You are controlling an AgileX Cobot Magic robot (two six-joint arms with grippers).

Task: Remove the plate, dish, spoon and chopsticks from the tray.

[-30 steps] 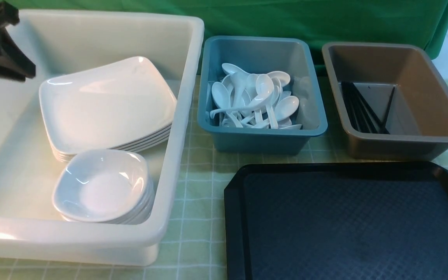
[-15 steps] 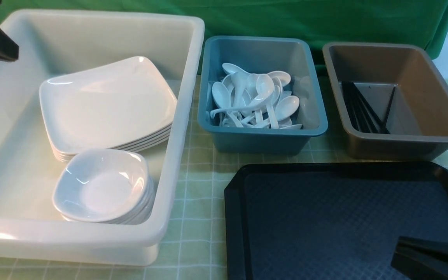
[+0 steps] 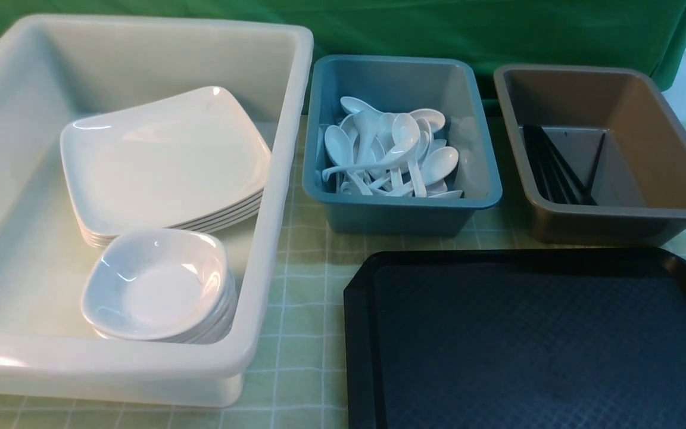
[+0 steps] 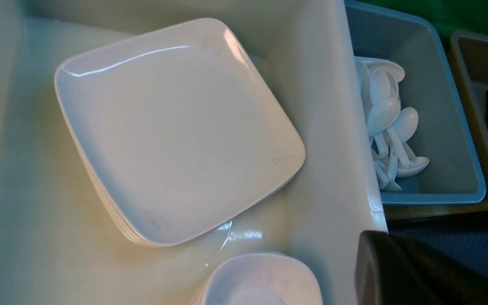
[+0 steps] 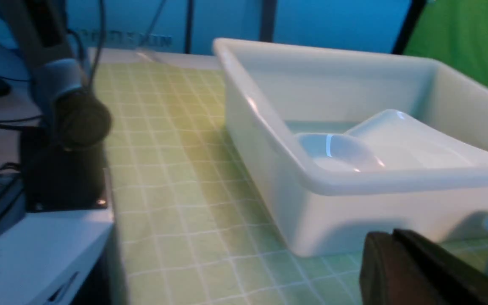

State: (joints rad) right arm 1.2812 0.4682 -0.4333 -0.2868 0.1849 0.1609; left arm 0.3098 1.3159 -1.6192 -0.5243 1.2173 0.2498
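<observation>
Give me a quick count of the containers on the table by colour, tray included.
White bin: 1
Blue bin: 1
Grey-brown bin: 1
Black tray: 1
Total: 4

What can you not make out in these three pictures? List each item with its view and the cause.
- Tray: front view, near and right sides cut by the frame edge.
- Chopsticks: front view, count unclear; they merge in the brown bin.
- Small dishes: left wrist view, cut by the edge.
</observation>
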